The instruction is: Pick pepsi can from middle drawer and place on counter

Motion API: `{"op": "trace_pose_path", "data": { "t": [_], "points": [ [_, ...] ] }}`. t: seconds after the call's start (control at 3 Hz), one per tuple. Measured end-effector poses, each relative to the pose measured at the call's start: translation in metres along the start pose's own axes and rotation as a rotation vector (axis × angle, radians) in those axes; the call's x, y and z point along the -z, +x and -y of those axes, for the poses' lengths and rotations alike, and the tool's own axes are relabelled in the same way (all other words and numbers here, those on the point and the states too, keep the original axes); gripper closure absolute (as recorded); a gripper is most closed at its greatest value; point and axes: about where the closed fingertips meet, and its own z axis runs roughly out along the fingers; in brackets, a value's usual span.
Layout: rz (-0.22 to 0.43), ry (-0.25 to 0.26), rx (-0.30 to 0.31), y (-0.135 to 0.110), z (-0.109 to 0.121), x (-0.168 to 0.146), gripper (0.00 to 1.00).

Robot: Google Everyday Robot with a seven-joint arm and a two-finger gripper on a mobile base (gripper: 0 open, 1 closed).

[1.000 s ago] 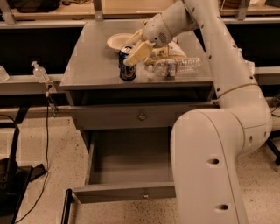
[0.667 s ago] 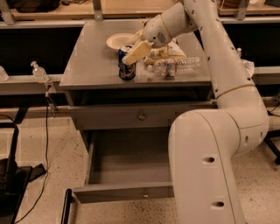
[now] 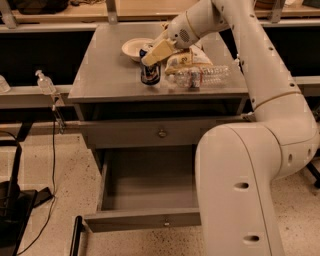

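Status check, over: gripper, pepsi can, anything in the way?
Gripper around the top of the pepsi can. Can upright on the counter; open drawer looks empty. Bottle and bowl close beside it.

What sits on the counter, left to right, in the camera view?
Order: white bowl → pepsi can, with the gripper at its top → clear plastic bottle. The snack bag overlaps the bottle, so it is left out.

Speckled terrazzo floor (image 3: pixel 30 160), wooden shelf (image 3: pixel 145 7)
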Motion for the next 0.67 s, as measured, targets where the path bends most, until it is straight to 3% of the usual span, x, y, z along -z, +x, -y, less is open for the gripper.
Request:
{"op": "trace_pose_path", "data": {
  "t": [0.33,0.67],
  "points": [
    [0.004,-0.011,0.006,-0.0001,-0.0007,-0.0065,0.48],
    [0.005,-0.013,0.005,-0.0001,-0.0004,-0.0100,0.25]
  ]
}}
